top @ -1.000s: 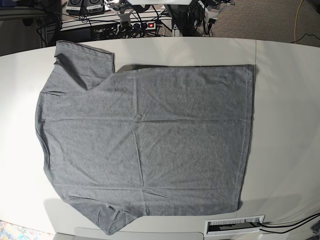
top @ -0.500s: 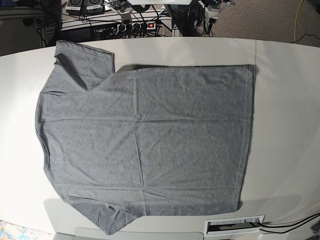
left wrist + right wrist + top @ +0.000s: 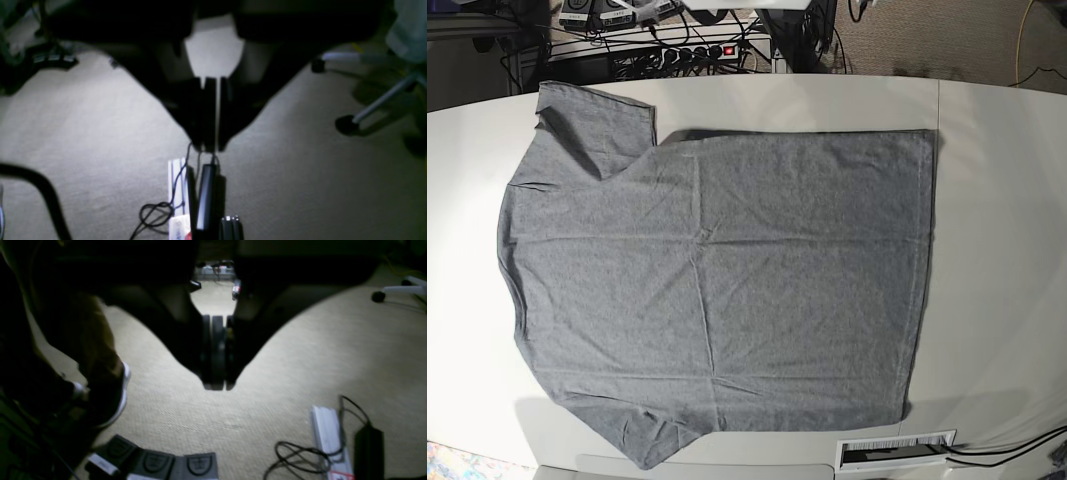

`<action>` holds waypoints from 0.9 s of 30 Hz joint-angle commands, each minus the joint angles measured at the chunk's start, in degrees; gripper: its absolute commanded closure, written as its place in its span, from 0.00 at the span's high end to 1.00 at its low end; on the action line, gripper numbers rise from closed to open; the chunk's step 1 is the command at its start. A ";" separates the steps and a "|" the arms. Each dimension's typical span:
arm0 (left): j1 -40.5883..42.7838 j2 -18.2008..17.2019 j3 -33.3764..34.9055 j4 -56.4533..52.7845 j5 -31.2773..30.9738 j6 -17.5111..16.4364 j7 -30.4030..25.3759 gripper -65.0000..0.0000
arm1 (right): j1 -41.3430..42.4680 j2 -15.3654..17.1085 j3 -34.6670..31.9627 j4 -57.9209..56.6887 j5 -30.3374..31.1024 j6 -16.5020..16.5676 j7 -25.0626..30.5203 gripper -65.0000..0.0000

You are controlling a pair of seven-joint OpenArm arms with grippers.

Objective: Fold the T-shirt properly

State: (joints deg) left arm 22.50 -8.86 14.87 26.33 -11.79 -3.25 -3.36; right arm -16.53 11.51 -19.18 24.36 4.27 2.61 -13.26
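- Lying flat on the white table (image 3: 997, 200), the T-shirt (image 3: 717, 290) fills the middle of the base view, collar end at the left of the frame, hem at the right, one sleeve at the upper left and the other at the lower left.
- No fold has been made; the cloth is spread in a single layer with only faint creases.
- Only parts of the arms show at the top edge of the base view, so both are well apart from the shirt.
- The left gripper (image 3: 210, 146) hangs over carpet in its wrist view, fingers pressed together with only a thin sliver of light between them, holding nothing; a dark power brick (image 3: 205, 196) and a loop of cable lie on the floor below it.
- The right gripper (image 3: 216, 386) is likewise closed on nothing, above carpet, with a shoe (image 3: 118, 396) at the left of its view.
- My guess is that the task is at its very start: the arms need to come over the table, open, and take an edge or sleeve for the first fold.
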 commanded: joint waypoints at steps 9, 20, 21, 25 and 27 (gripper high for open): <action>8.59 -4.79 0.00 11.52 -0.22 -0.17 -1.18 0.00 | -8.61 7.39 0.11 13.44 -1.55 0.85 -3.67 0.00; 20.59 -11.78 -0.02 30.01 3.76 -0.11 -1.20 0.00 | -24.20 18.99 0.11 37.90 -2.86 0.83 -3.69 0.00; 22.03 -12.52 -0.02 32.39 4.87 -0.13 -1.20 0.00 | -25.51 20.20 0.11 40.26 -3.08 0.83 -3.72 0.00; 27.87 -14.97 -0.04 41.42 8.76 2.23 -1.68 0.00 | -30.18 23.96 0.15 48.50 -7.67 0.52 -3.80 0.00; 30.62 -15.74 -0.04 45.13 12.04 5.99 -3.39 0.00 | -31.80 25.44 0.15 51.56 -9.38 0.52 -4.11 0.00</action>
State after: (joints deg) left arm 51.66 -24.16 14.81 71.40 0.49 3.16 -6.22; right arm -47.59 36.05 -19.22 75.66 -4.75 3.22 -17.41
